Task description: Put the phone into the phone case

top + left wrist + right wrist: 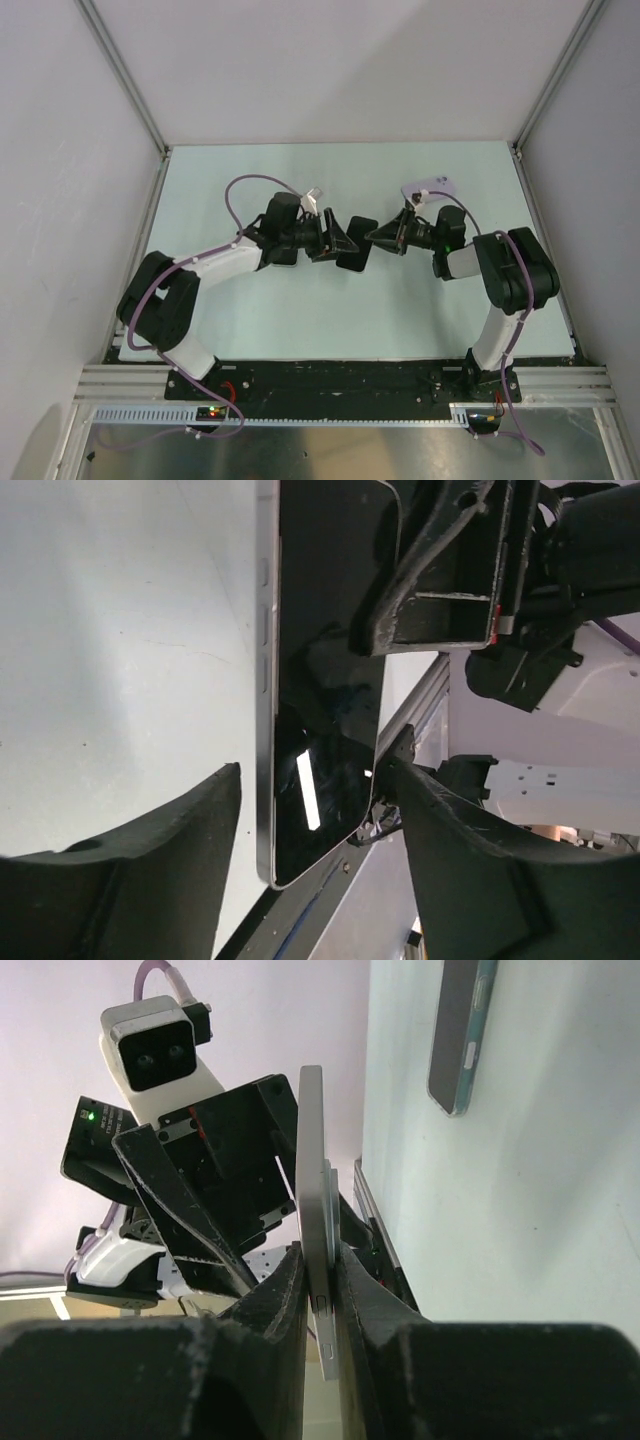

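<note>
The phone [312, 1190] was up in the air over the middle of the desk [300, 330], held flat. It looked stiff, smooth and slippery, with glass that could crack, so its flat sides seemed best to hold. The right hand [320, 1260] pinched it tight. The left hand [315, 765] was open around it. Farther back, the phone case [460, 1035] lay on the desk.

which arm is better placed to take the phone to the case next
Right: the right gripper is clamped on the phone, and the phone case lies on its side of the table. The left gripper stands open around the phone.
</note>
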You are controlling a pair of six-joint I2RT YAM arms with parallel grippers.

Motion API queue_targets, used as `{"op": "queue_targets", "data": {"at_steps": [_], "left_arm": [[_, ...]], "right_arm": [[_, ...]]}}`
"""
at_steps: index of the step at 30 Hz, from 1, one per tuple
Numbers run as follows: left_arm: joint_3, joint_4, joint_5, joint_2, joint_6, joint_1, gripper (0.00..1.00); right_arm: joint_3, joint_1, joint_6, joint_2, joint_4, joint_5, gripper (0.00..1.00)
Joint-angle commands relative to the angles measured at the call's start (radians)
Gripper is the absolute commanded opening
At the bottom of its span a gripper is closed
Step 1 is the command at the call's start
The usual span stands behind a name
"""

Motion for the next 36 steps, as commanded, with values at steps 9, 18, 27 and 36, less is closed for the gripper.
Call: {"op": "queue_targets", "data": {"at_steps": [9, 18, 27, 36], "left_arm": [[-0.037, 0.137, 0.079, -0.001, -0.119, 0.004, 0.22], [-0.065, 0.147, 0.027, -0.062, -0.191, 0.030, 0.00], [-0.094, 0.063, -0.045, -0.187, -0.129, 0.098, 0.00], [-0.055, -0.211, -0.132, -0.389, 0.026, 0.107, 0.00]], "right_arm": [[0.107, 0.049, 0.074, 0.050, 0.139, -0.007, 0.02], [0.163, 0.049, -0.305, -0.103, -0.446, 0.220, 0.59], [0.424, -0.049, -0.655, -0.190, -1.149, 0.892, 0.69], [0.931, -0.206, -0.693, 0.194, -1.289, 1.107, 0.66]]}}
